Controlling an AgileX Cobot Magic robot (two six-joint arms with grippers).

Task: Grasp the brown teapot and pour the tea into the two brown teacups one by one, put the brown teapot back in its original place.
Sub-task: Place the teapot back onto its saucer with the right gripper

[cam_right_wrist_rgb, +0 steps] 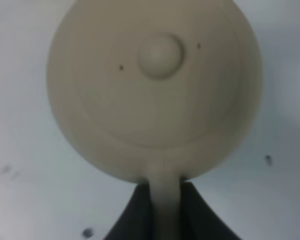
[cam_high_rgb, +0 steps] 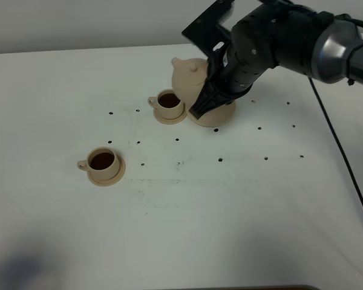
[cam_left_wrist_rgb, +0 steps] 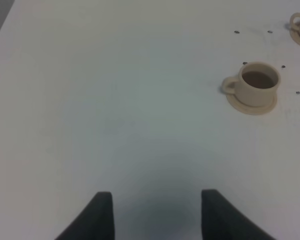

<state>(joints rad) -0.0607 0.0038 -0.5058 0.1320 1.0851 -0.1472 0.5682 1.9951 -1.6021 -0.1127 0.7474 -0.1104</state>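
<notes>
near cup point(cam_high_rgb: 169, 103): full, basically touching the teapot's saucer point(cam_high_rgb: 221, 118)
far cup point(cam_high_rgb: 102, 162): full, off alone on the worktop point(cam_high_rgb: 230, 211)
right claw point(cam_right_wrist_rgb: 165, 200): reaching down, clamped on teapot point(cam_right_wrist_rgb: 155, 90) handle
left claw point(cam_left_wrist_rgb: 155, 215): partly open, holding nothing

teapot point(cam_high_rgb: 190, 77) right of cups point(cam_high_rgb: 169, 103), above saucer point(cam_high_rgb: 221, 118)

High view overlooks table point(cam_high_rgb: 230, 229), wrist views close, near cup point(cam_left_wrist_rgb: 259, 82) shared

Filled teacup point(cam_left_wrist_rgb: 255, 86) beyond parted jaws
</notes>
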